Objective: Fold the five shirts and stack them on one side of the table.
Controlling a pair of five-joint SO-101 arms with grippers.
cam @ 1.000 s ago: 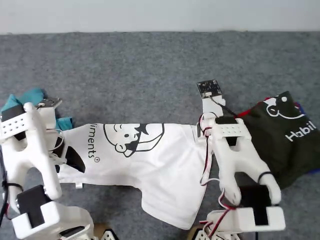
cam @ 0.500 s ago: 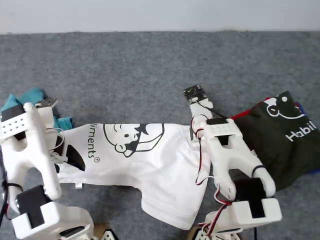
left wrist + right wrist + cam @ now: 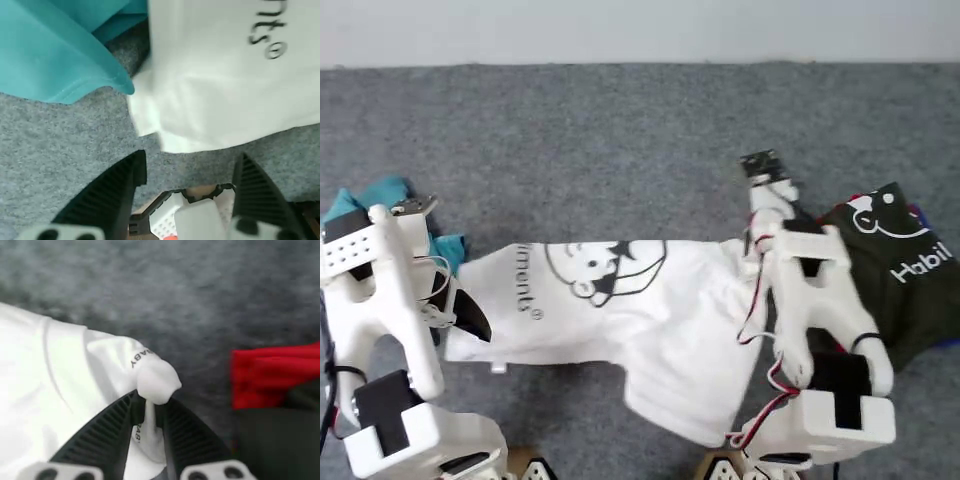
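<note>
High view, left to right: teal shirt [image 3: 382, 190] bunched at the left edge of the bench [image 3: 620, 130], beside the left arm. Left gripper [image 3: 470, 318] has its fingers spread wide and empty at the left end of the white shirt [image 3: 640, 320]; the left wrist view shows that edge just ahead of them. White shirt's long axis runs left-right between the arms. Right gripper [image 3: 150, 407] fingers are closed on a pinched fold at its right end. Black shirt [image 3: 890, 265] lies just beside, over a red garment [image 3: 270, 372]. Next likely: left arm, being nearer, takes the left end.
</note>
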